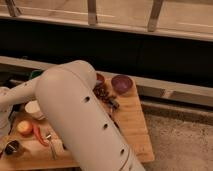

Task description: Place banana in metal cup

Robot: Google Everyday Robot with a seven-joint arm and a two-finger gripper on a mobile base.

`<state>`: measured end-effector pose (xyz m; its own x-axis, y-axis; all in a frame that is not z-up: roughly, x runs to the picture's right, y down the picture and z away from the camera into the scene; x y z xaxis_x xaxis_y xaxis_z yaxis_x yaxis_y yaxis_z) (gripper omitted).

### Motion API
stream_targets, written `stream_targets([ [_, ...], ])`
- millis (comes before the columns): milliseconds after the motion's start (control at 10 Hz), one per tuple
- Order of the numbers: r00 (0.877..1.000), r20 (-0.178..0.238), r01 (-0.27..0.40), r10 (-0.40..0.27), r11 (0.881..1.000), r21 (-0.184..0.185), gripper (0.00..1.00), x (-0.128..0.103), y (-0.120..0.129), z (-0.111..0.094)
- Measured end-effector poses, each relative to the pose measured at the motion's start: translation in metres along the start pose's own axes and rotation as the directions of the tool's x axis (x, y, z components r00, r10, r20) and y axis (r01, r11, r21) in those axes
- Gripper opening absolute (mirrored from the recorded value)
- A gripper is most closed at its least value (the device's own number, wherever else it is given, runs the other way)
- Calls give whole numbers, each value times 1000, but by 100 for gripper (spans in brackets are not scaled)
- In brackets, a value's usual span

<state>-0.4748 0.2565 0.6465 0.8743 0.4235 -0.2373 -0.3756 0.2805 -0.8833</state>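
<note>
Camera view: my arm (75, 115) fills the frame over the wooden bench (131, 125)
Claw is out of view at far left, fingers together; I can't spot the banana; metal cup (12, 148) stands at the bench's front-left corner, near the red pepper (39, 134)

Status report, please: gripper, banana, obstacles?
Gripper shut, out of view past left edge. Banana not visible. Metal cup beside orange fruit; arm covers table middle.

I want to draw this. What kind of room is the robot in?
Probably a workshop or robot lab: a wooden table holds a purple bowl, white cup and metal cup. The gripper is out of sight, left.
</note>
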Motion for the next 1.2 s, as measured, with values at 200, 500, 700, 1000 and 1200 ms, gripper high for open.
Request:
stream_targets([
  [200, 998, 18, -55, 55, 998, 11, 13, 13, -17, -10],
  [500, 991, 43, -129, 128, 991, 27, 19, 31, -47, -28],
  [700, 989, 44, -142, 141, 990, 21, 38, 34, -49, -26],
  [1000, 991, 47, -126, 126, 992, 11, 43, 34, -37, -21],
  [1200, 993, 47, -110, 110, 994, 7, 43, 34, -28, -20],
])
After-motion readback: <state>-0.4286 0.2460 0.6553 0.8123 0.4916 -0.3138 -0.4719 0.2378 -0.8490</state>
